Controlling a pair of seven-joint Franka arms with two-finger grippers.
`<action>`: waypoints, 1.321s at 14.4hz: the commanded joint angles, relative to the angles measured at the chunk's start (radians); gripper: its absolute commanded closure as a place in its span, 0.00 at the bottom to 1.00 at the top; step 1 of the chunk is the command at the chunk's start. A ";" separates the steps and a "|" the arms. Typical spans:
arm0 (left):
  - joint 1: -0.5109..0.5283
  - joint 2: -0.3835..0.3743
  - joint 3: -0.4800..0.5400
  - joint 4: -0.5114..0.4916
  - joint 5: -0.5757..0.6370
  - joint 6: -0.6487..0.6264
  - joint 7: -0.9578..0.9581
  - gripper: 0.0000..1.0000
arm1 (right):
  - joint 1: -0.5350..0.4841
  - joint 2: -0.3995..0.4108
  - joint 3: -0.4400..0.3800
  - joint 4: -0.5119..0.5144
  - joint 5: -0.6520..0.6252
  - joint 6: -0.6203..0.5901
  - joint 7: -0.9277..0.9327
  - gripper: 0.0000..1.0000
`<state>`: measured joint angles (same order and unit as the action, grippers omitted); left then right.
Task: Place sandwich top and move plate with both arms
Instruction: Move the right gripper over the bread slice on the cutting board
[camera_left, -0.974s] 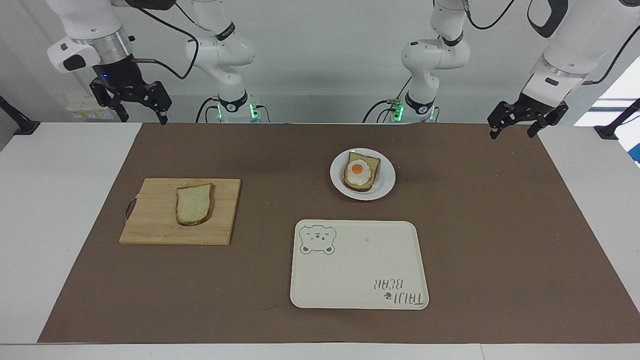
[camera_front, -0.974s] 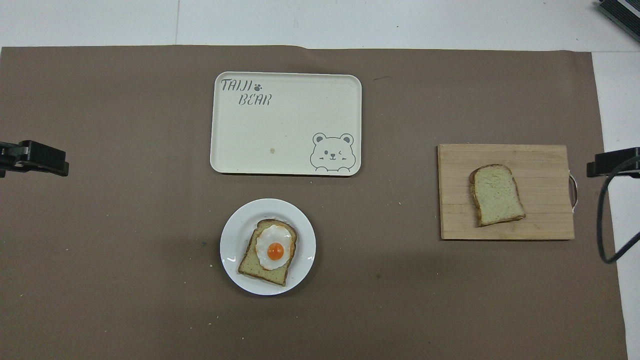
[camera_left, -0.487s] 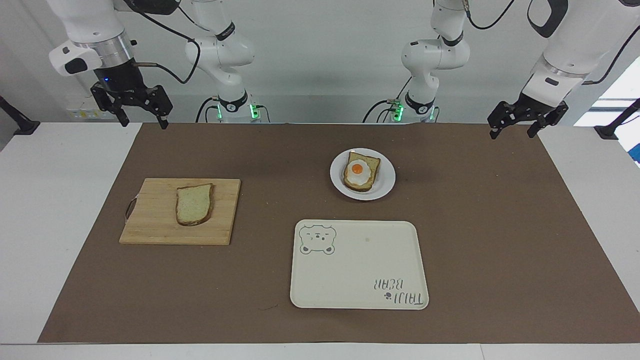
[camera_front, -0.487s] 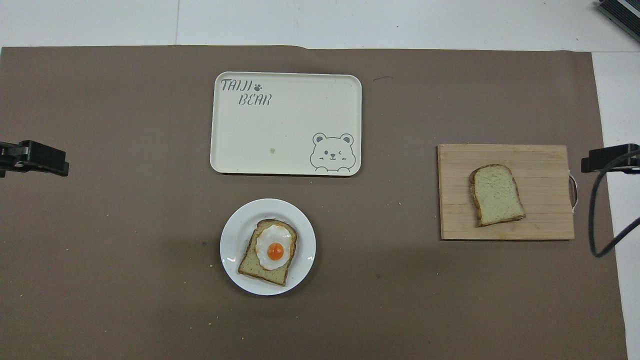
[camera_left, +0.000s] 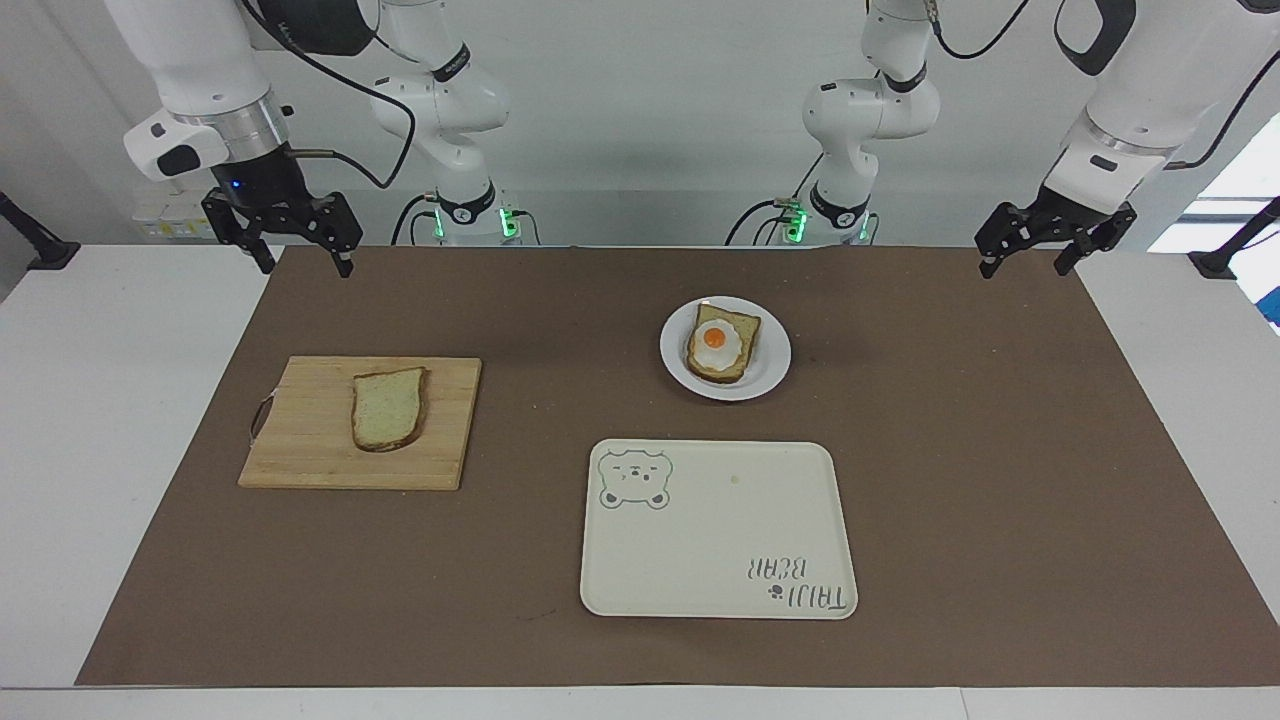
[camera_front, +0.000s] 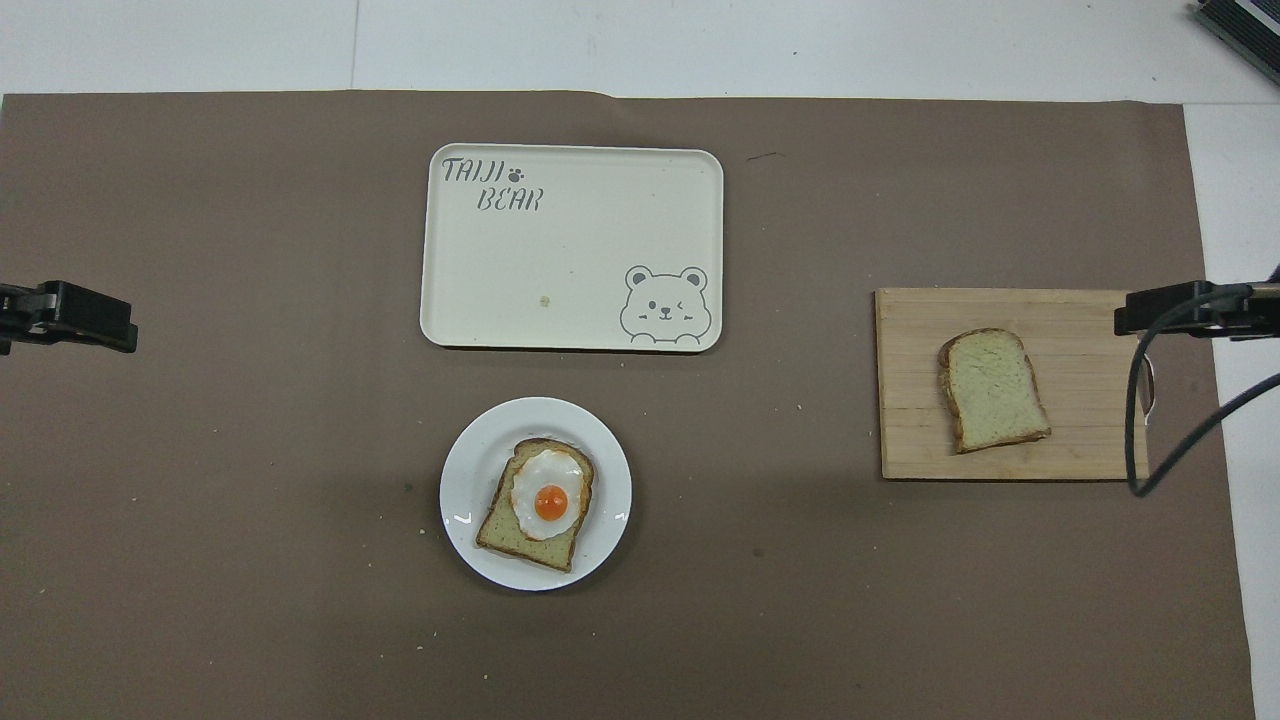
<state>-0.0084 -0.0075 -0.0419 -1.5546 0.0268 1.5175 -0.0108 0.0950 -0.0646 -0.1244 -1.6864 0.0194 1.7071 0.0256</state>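
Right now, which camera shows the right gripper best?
The facing view: the right gripper shows whole there, open, in the air over the table's edge nearest the robots, at the right arm's end. The overhead view catches only a black part of it over the cutting board.

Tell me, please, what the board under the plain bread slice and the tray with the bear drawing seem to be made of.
The board looks like unvarnished wood: pale planks with visible seams and grain. The tray seems to be matte cream plastic or melamine, smooth with rounded corners and printed lettering; which of these cannot be told.
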 joint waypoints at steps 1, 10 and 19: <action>0.007 0.004 -0.001 0.010 -0.001 -0.014 0.009 0.00 | 0.006 0.006 0.002 -0.050 0.040 0.072 -0.027 0.00; 0.007 0.004 -0.001 0.010 -0.001 -0.014 0.009 0.00 | -0.049 0.115 0.000 -0.171 0.071 0.239 -0.192 0.00; 0.007 0.004 -0.001 0.010 -0.001 -0.014 0.009 0.00 | -0.120 0.268 0.000 -0.187 0.198 0.387 -0.423 0.00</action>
<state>-0.0084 -0.0075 -0.0419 -1.5546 0.0268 1.5175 -0.0108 -0.0113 0.1921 -0.1325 -1.8640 0.1809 2.0682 -0.3646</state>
